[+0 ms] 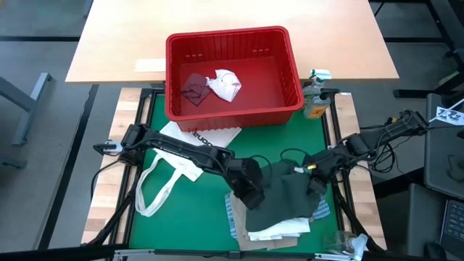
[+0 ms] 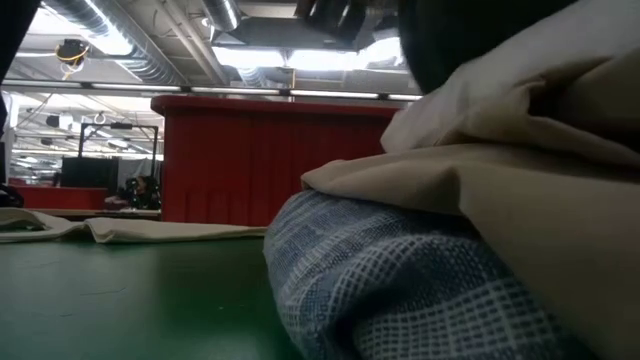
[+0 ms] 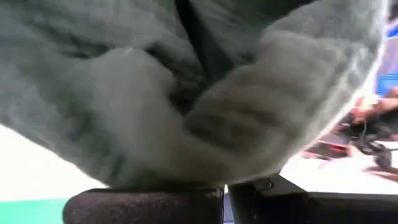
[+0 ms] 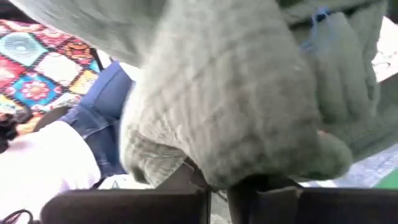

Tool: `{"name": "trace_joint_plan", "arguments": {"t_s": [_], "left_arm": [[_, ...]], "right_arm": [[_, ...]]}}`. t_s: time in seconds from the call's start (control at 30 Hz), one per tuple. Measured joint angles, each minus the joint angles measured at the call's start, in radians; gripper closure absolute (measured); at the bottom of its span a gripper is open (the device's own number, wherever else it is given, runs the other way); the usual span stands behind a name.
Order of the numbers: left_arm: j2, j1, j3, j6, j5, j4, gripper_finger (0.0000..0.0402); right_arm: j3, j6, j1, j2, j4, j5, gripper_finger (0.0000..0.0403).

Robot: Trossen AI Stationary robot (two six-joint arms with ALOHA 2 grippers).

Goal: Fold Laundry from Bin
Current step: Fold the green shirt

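A fold of the dark green-grey top [image 1: 286, 192] is judged to be the step in hand. The garment is held over the stack of folded laundry [image 1: 279, 225] near the front edge of the green mat [image 1: 196, 232], toward its right corner. The left gripper [image 1: 250, 190] is pressed shut on the top's left edge, and the right gripper [image 1: 315, 180] is pinched on its right edge. The next move is judged to call for both pinched edges being carried together across the garment and laid flat on the stack before release.

The bin [image 1: 233, 109] is set at the mat's far edge; a maroon piece [image 1: 194, 87] and a white piece [image 1: 226, 84] are left inside it. The tote bag [image 1: 174, 170] is spread near the left edge.

Only the high view shows the bin's contents and both arms. The low view gives the closest look at the stack's layers: blue-striped cloth [image 2: 400, 290] under a tan shirt [image 2: 500, 190]. The wrist views are filled by bunched green-grey fabric [image 3: 186, 93] above closed fingers [image 3: 143, 205].
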Motion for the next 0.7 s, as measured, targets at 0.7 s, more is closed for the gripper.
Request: {"name": "trace_joint_plan", "arguments": {"t_s": [0.7], "left_arm": [[-0.040,-0.085,0.001,-0.112,0.033,0.283,0.0401]], "right_arm": [[0.132,0.085,0.170,0.005,0.007,-0.025,0.0379]]}}
